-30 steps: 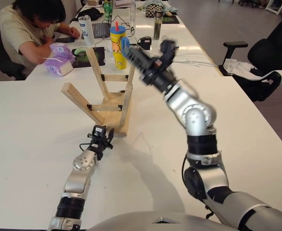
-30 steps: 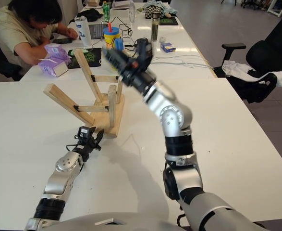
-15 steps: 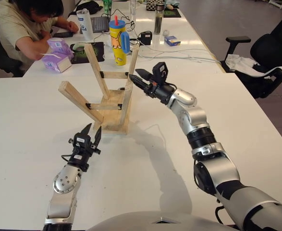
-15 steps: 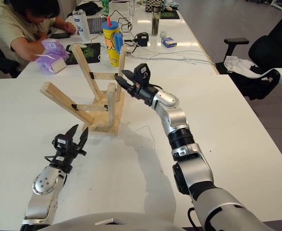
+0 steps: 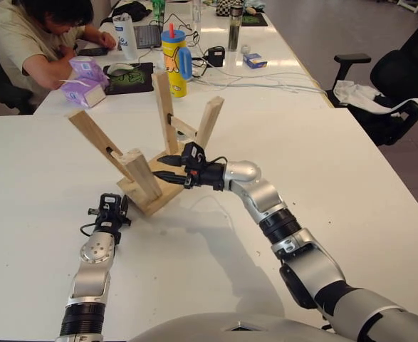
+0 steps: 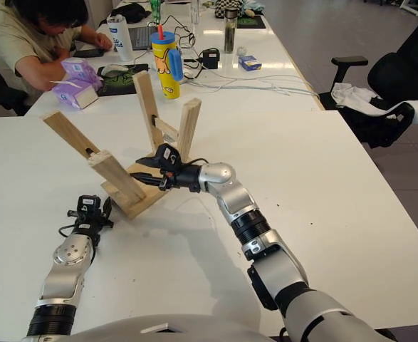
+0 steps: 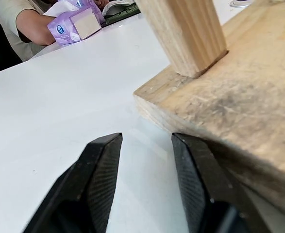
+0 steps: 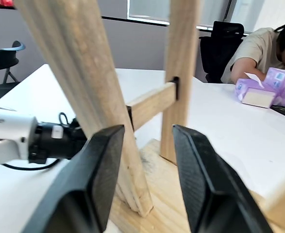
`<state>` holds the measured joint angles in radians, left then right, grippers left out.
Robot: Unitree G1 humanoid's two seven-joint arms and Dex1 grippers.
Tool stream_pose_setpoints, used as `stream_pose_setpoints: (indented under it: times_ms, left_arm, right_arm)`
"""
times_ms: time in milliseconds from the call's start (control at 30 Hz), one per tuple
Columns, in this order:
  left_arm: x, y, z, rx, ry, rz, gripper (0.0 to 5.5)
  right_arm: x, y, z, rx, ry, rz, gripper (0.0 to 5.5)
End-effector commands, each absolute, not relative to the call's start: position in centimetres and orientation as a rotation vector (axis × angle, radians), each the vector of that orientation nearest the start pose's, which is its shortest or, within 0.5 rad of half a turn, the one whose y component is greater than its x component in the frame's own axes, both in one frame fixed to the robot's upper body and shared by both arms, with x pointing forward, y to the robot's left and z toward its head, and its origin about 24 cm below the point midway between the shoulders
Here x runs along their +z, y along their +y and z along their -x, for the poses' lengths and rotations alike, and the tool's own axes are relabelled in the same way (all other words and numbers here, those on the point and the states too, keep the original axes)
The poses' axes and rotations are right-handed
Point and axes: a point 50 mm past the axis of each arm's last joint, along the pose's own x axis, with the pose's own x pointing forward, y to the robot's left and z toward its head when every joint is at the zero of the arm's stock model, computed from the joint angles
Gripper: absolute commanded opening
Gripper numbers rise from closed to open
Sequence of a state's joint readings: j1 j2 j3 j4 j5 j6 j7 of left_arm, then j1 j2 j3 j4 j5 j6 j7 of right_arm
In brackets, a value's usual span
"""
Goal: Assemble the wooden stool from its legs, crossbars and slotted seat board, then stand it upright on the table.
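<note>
The wooden stool [image 5: 152,194] stands upside down on the white table [image 5: 351,185], seat board down and its legs [image 5: 164,100] pointing up and outward, with crossbars [image 8: 152,102] joining them. My right gripper [image 5: 159,166] is open, low among the legs just above the seat board, and a leg [image 8: 79,73] stands close in front of its fingers. My left gripper [image 5: 116,201] is open on the near left of the stool, its tips just short of the seat board's corner [image 7: 229,97], holding nothing.
A second table behind carries a yellow cup [image 5: 173,60], a purple tissue box [image 5: 84,89], a bottle [image 5: 127,39] and cables, with a person seated there. A black office chair [image 5: 401,78] stands at the right. The near and right parts of my table are bare.
The stool has turned on the table, still seat-down with legs up. My right gripper dropped down and left among the legs. My left gripper moved left along the table.
</note>
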<state>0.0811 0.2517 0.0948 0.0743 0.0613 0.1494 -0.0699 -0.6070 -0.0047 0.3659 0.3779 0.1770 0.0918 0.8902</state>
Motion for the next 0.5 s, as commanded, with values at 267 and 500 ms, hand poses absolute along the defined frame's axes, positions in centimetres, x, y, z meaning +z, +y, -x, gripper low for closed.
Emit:
stream_pose_setpoints:
  times_ms: [267, 500]
  left_arm:
    - [-0.3, 20.6, -23.7, -0.031, 0.34, -0.262, 1.92]
    - [1.2, 22.9, -19.9, 0.142, 0.267, -0.259, 1.92]
  right_arm:
    - [9.7, 0.9, -26.1, 1.331, 0.053, 0.003, 1.85]
    - [9.1, -6.4, -22.2, 1.113, 0.199, -0.119, 1.85]
